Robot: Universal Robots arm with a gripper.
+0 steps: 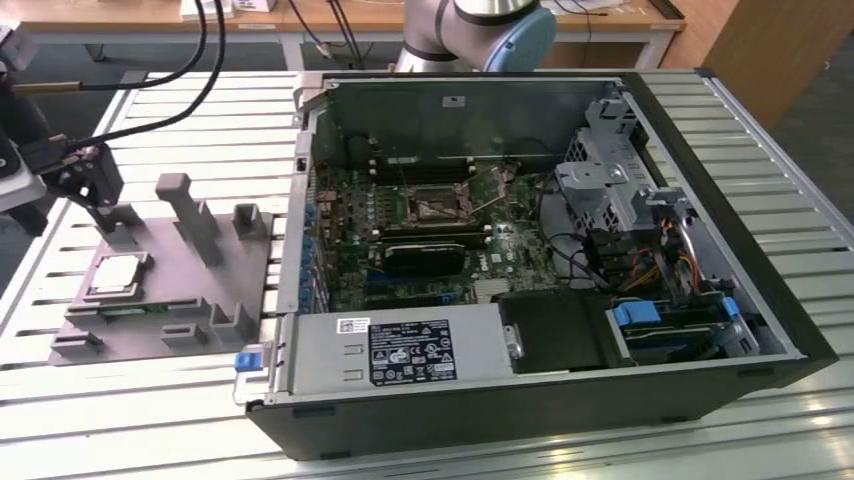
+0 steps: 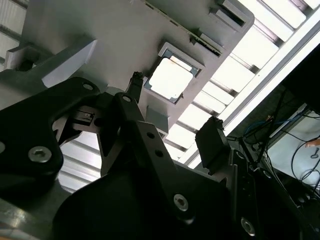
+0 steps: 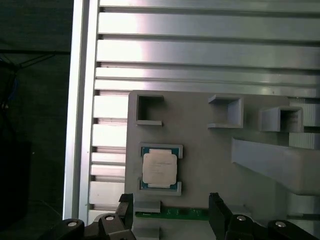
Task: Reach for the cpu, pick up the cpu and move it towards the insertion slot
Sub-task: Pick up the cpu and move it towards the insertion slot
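At the exterior view's left, tool (image 1: 100,212) hangs over tray (image 1: 160,290), fingers spread wide, holding nothing. Cpu (image 1: 118,272) lies in tray recess just beside tool; slot (image 1: 437,208) well apart.

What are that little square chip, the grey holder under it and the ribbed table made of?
The cpu looks metal-topped: a silvery, matt lid that catches the light, with a greenish edge showing around it. The tray seems to be matt grey plastic, dull and even in colour, perhaps printed. The table looks like bare aluminium slats, going by their bright sheen.
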